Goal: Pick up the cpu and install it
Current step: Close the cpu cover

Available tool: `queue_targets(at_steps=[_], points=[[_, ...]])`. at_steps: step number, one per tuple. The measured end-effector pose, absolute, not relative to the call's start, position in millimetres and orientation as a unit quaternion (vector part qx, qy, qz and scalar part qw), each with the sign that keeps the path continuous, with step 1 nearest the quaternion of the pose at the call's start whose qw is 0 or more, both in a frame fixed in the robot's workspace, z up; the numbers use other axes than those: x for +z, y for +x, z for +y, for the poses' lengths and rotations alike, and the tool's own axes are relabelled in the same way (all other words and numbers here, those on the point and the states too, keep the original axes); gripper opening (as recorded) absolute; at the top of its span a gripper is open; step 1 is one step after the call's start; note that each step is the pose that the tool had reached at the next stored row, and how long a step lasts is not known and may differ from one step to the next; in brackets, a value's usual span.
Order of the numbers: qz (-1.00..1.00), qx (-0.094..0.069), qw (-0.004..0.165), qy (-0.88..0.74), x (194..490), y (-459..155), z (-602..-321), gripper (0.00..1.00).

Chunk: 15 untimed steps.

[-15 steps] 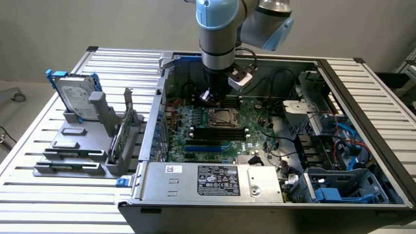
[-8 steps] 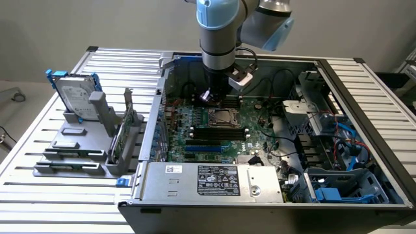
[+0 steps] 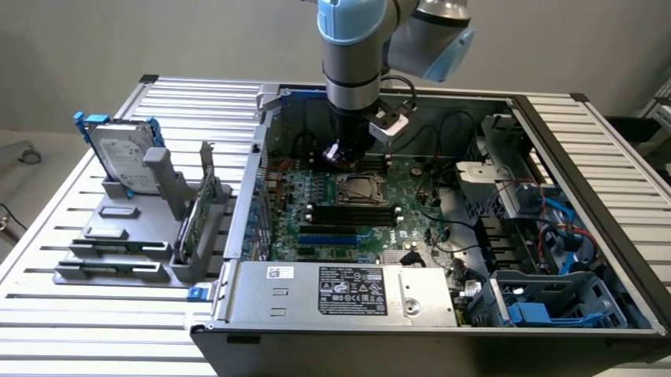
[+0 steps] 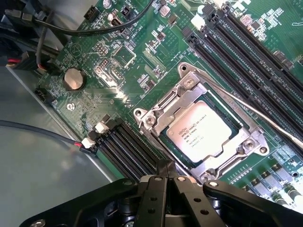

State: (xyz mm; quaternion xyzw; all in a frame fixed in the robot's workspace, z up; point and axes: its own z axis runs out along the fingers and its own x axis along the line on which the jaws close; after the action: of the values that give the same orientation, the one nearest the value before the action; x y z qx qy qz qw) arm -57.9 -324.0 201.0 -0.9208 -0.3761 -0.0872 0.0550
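at the left of the exterior view a hard drive (image 3: 118,153) stands upright in a grey rack (image 3: 115,236), beside the open computer case (image 3: 587,141). at the frame's upper middle the gripper (image 3: 333,151) hangs over the motherboard (image 3: 314,196), its fingers (image 4: 158,189) pressed together with nothing between them. just below and right of it in the frame, the cpu (image 3: 360,188) lies flat in the socket (image 4: 187,87), silver printed top facing up. it is square, with no long axis, and its sides run parallel to the memory slots (image 3: 351,212).
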Motion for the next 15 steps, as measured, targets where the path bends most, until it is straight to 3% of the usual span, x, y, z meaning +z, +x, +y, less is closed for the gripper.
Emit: queue_targets(at_steps=[15], points=[[-0.376, -0.089, 0.059, -0.921, 202.0, -62.2, -323.9, 0.11]])
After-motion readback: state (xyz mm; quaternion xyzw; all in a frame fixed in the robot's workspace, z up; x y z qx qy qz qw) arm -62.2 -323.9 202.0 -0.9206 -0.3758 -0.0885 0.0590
